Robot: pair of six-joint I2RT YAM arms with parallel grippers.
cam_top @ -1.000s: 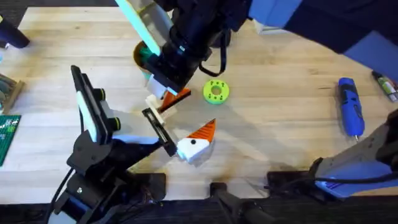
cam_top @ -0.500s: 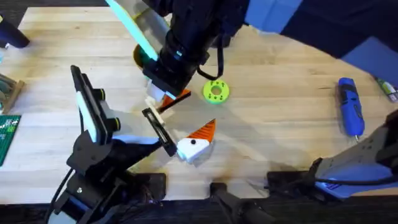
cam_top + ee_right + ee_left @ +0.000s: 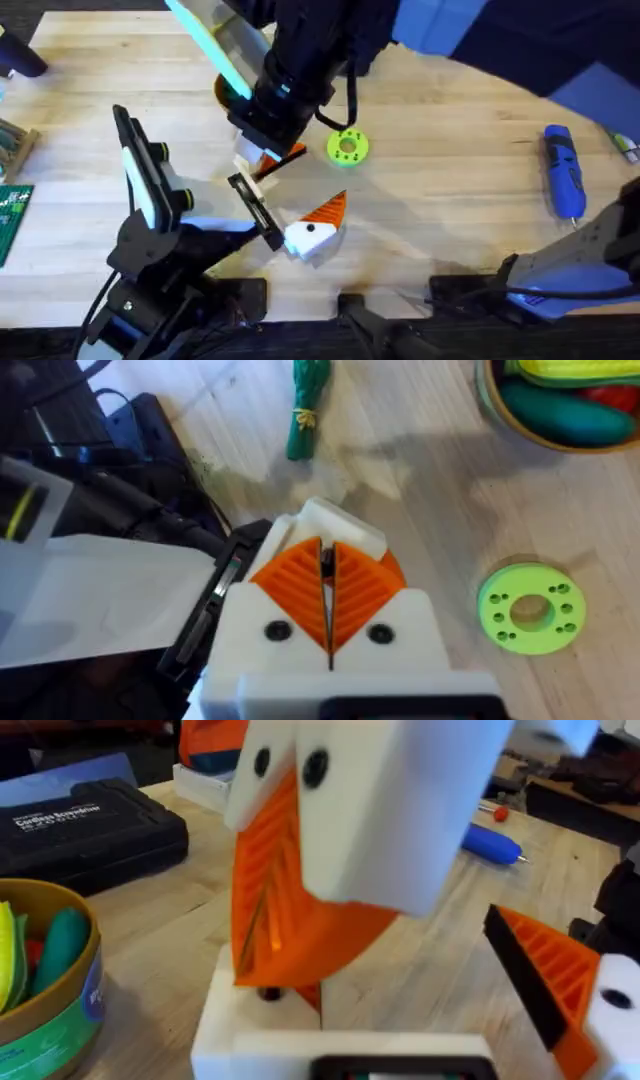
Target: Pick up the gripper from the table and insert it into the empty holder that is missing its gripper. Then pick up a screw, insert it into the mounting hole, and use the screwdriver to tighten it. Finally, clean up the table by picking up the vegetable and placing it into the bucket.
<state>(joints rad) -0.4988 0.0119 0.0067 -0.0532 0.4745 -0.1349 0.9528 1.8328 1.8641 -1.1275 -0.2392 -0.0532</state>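
My left gripper stands wide open above the table. One of its fingers is the white holder, with a dark hole in its face. An orange gripper shows against this holder. The other finger carries its orange ribbed pad. My right gripper reaches across and points down at the holder. Its orange pads are shut on a thin dark piece that looks like a screw, right at the hole. The blue screwdriver lies far right. A green vegetable lies near the bucket.
A lime-green disc lies just right of the grippers. The bucket holds several toy pieces and sits partly under my right arm. A black case stands behind it. A green circuit board lies at the left edge.
My right arm has shifted a little to the left over the holder. The left arm and the things on the table have stayed put.
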